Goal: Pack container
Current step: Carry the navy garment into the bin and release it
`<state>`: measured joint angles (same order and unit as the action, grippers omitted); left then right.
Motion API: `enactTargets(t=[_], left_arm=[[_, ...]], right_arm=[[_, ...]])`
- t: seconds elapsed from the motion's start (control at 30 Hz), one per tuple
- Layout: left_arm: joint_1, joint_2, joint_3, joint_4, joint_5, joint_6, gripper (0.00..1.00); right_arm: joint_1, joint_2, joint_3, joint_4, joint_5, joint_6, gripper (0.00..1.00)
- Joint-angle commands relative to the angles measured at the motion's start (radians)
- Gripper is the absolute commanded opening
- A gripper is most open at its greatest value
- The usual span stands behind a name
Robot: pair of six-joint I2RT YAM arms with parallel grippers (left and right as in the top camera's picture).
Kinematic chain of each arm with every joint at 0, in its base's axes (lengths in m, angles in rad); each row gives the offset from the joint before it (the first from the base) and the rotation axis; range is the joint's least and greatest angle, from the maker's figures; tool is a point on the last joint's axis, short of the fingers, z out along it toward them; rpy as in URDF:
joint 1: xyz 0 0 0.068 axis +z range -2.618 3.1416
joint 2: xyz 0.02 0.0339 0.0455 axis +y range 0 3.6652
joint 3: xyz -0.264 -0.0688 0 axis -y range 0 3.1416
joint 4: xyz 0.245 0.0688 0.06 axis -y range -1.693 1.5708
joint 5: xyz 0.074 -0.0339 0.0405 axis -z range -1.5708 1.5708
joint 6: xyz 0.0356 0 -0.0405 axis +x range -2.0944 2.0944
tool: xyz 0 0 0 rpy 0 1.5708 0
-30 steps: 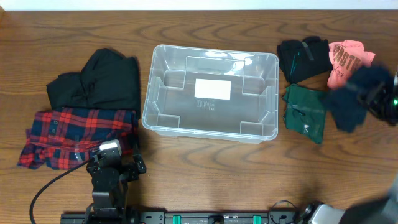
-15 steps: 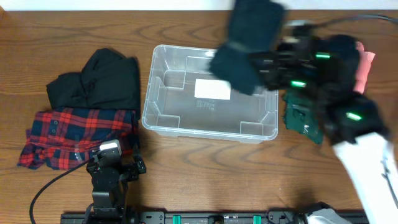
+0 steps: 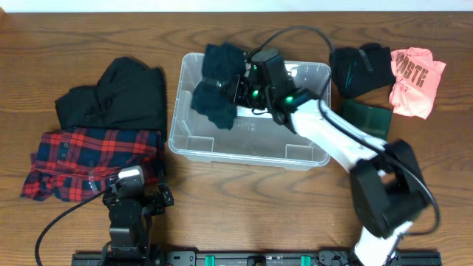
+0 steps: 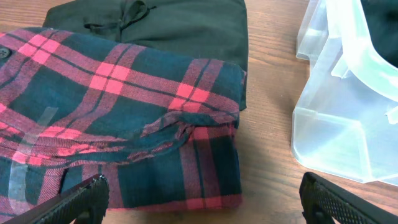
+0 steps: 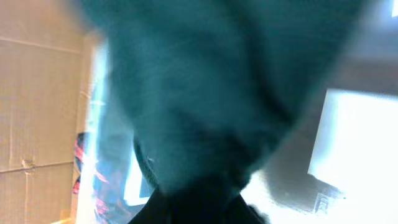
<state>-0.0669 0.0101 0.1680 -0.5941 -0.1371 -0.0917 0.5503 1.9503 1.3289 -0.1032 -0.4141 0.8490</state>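
Nearest the robot, the left gripper (image 3: 139, 193) is held above the table (image 3: 244, 214), its fingers spread wide and holding nothing. Just beyond it lies a red plaid shirt (image 3: 89, 159), and beyond that a black garment (image 3: 118, 96).

At the middle of the table sits the clear container (image 3: 244, 153), well apart from the left gripper. The right arm reaches into it from the right side. The right gripper (image 3: 242, 89) is closed on a dark cloth (image 3: 214, 100), which hangs over the far left part of the container.

The step looks like dropping this cloth in. To do it well, the arm should probably lower until the bulk sits below the rim, then let go flat against a corner, leaving floor space for the other garments.

To the far right lie a green cloth (image 3: 366, 118), a black bundle (image 3: 362, 70) and a pink shirt (image 3: 417, 77).

The right fingers themselves are hidden behind the cloth. The right wrist view is blurred and almost filled with teal fabric. Whether the cloth touches the far rim or the container floor cannot be told. The arm and cloth cover much of the container floor.
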Motion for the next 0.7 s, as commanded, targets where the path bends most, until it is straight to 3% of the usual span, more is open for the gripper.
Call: enactTargets(t=[0.0, 0.13, 0.3, 0.33, 0.43, 0.5, 0.57, 0.67], left_arm=[[0.005, -0.007, -0.013, 0.002, -0.005, 0.013, 0.98], [0.005, -0.007, -0.013, 0.002, -0.005, 0.013, 0.98], [0.005, -0.007, -0.013, 0.002, -0.005, 0.013, 0.98], [0.005, -0.007, -0.013, 0.002, -0.005, 0.013, 0.98], [0.005, -0.007, -0.013, 0.002, -0.005, 0.013, 0.98], [0.005, -0.007, -0.013, 0.002, -0.005, 0.013, 0.98], [0.005, -0.007, -0.013, 0.002, -0.005, 0.013, 0.98], [0.005, -0.007, -0.013, 0.002, -0.005, 0.013, 0.98]], right_arm=[[0.005, 0.077, 0.004, 0.022, -0.081, 0.078, 0.01], [0.023, 0.134, 0.004, 0.059, -0.208, 0.077, 0.01], [0.06, 0.137, 0.004, 0.02, -0.227, 0.029, 0.01], [0.064, 0.137, 0.004, 0.019, -0.223, 0.024, 0.05], [0.063, 0.137, 0.004, -0.005, -0.196, 0.024, 0.28], [0.05, 0.135, 0.005, -0.006, -0.195, -0.015, 0.36], [0.029, 0.121, 0.005, -0.022, -0.183, -0.077, 0.28], [0.0, 0.056, 0.005, -0.134, -0.072, -0.183, 0.29]])
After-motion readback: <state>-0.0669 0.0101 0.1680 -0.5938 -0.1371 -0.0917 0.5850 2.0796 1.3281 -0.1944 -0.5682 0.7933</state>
